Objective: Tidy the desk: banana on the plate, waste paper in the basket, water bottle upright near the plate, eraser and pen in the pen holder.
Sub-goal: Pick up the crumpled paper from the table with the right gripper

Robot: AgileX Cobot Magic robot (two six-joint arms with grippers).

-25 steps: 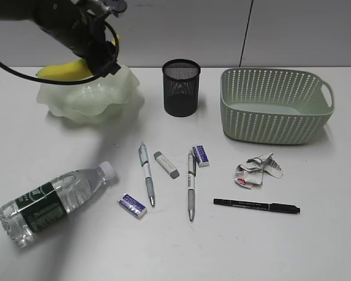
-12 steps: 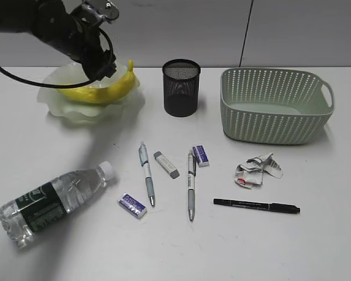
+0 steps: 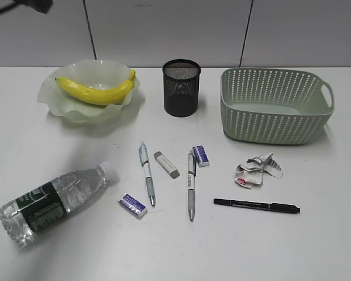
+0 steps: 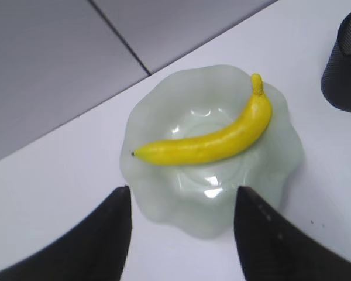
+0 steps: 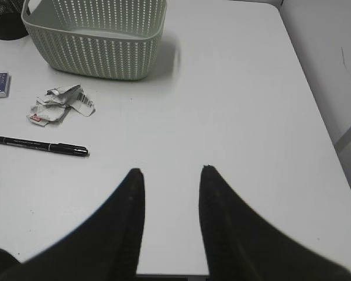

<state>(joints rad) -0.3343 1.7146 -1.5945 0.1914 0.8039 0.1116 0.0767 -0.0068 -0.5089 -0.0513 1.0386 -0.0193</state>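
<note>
White desk (image 3: 316, 246), grey panel wall behind. Exterior view: banana (image 3: 96, 89) now lies in the plate (image 3: 61, 108) far left; a second ago the left arm was over the plate holding it, now it's drawn back to the top left edge of view, so the banana step looks done. Pen holder (image 3: 181, 88) far centre, basket (image 3: 275, 105) far right, both look empty. Water bottle (image 3: 52, 202) on its side near left; pens, erasers and waste paper (image 3: 256, 170) loose mid-desk, untouched. Left wrist view: left gripper (image 4: 181, 234) open, empty, above the plate (image 4: 164, 205), banana (image 4: 210, 140) released across it. Right wrist view: right gripper (image 5: 171, 205) jaws parted, holding nothing, hovering over bare desk, waste paper (image 5: 58, 104) and basket (image 5: 93, 41) to its far left. Bottle, paper, pens, erasers remain.
</note>
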